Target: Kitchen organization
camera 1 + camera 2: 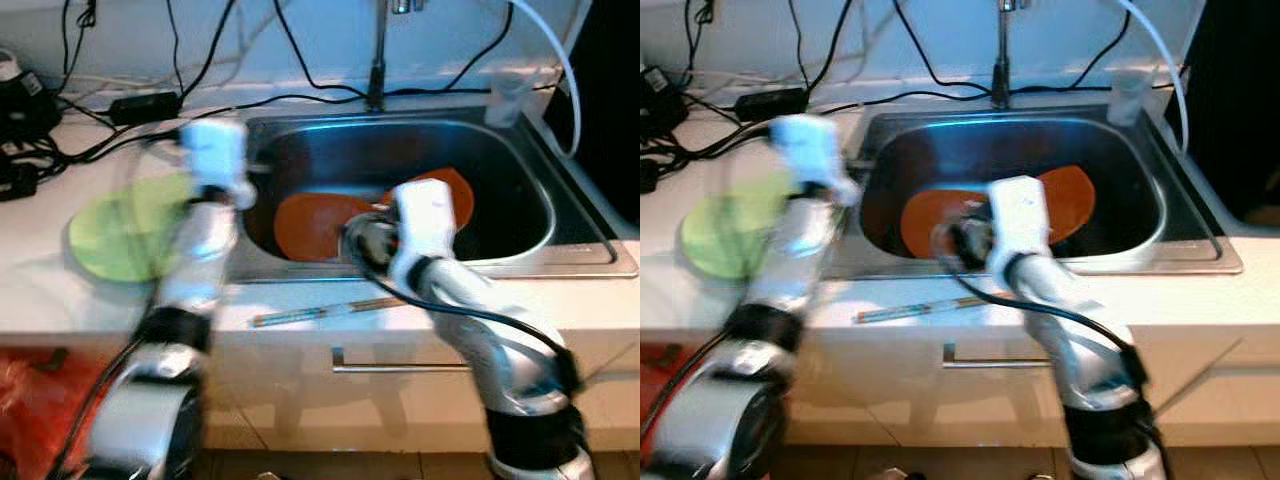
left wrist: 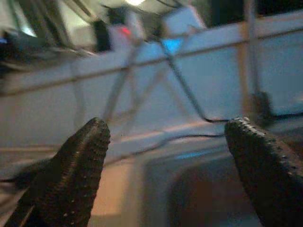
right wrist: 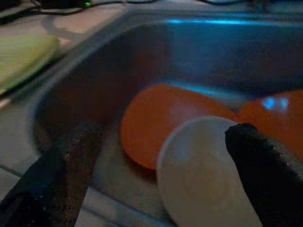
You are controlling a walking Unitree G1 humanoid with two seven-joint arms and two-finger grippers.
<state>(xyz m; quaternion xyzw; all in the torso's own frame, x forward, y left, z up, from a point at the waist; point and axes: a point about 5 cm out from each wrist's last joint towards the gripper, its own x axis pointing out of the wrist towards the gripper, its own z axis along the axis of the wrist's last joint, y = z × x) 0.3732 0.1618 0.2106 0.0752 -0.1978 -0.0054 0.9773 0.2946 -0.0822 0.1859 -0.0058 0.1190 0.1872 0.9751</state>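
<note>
At left of the frame, a green plate (image 1: pixel 125 228) lies on the counter (image 1: pixel 60 300). The left gripper (image 2: pixel 175 165), fingers spread wide, hovers by the sink's (image 1: pixel 590 262) left rim. At centre, the right gripper (image 3: pixel 161 170), also open, points forward into the basin; orange plates (image 3: pixel 161 118) and a pale plate (image 3: pixel 203 175) lie flat directly ahead, nearest this arm.

White bench (image 1: pixel 60 300) with steel sink (image 1: pixel 585 250) set in; green plate (image 1: pixel 125 235) left of sink, chopsticks (image 1: pixel 325 312) along front edge, black cables (image 1: pixel 60 140) at back.
</note>
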